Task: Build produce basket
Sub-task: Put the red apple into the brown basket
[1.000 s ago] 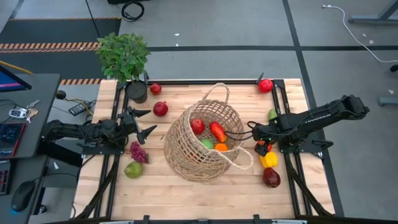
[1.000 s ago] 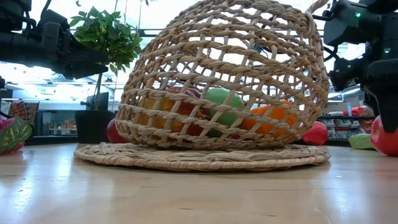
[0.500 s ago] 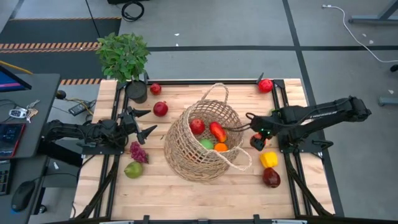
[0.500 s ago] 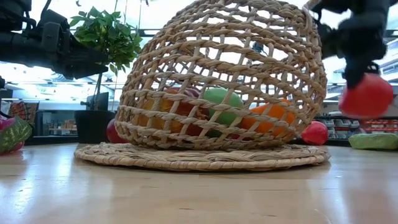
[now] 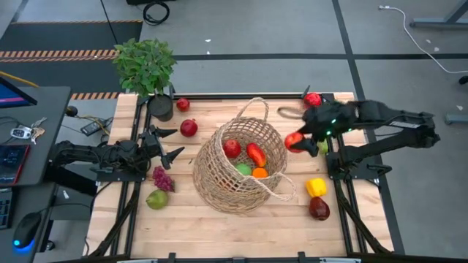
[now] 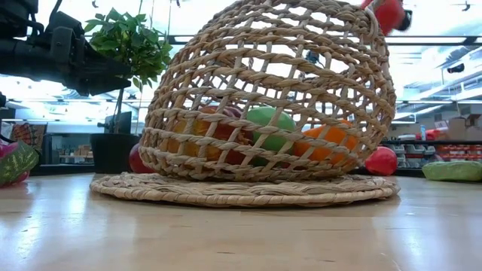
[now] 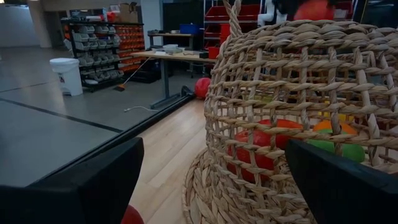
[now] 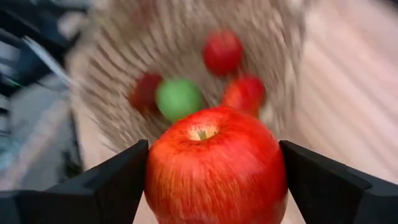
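Carrying a red apple [image 8: 214,165] toward the basket [image 5: 238,191]: right gripper [image 5: 296,141] is up off the table just beside the basket's rim, fingers pinching the apple from both sides. My read is it's held high so it clears the rim before release.

Basket sits mid-table. It already holds a red apple, a red-orange piece, a green one and an orange one. Loose produce is still on the table: yellow pepper [image 5: 316,187], dark red piece [image 5: 319,208], green pear [image 5: 156,199], purple grapes [image 5: 161,178], pomegranate [image 5: 189,128], plus small red ones at the far edge.

Left gripper [image 5: 170,144] waits near the table's left edge, fingers spread, holding nothing, aimed at the basket. Parked there so it's out of the right arm's path, I'd guess.

View differences:
- Right wrist view shows the grip itself closest: apple wedged between both fingers, basket contents beyond it.
- High view gives the layout and what's left to collect.
- Low view only catches the apple at the top edge, above the weave.
- Left wrist view shows the basket wall and fruit through the gaps.
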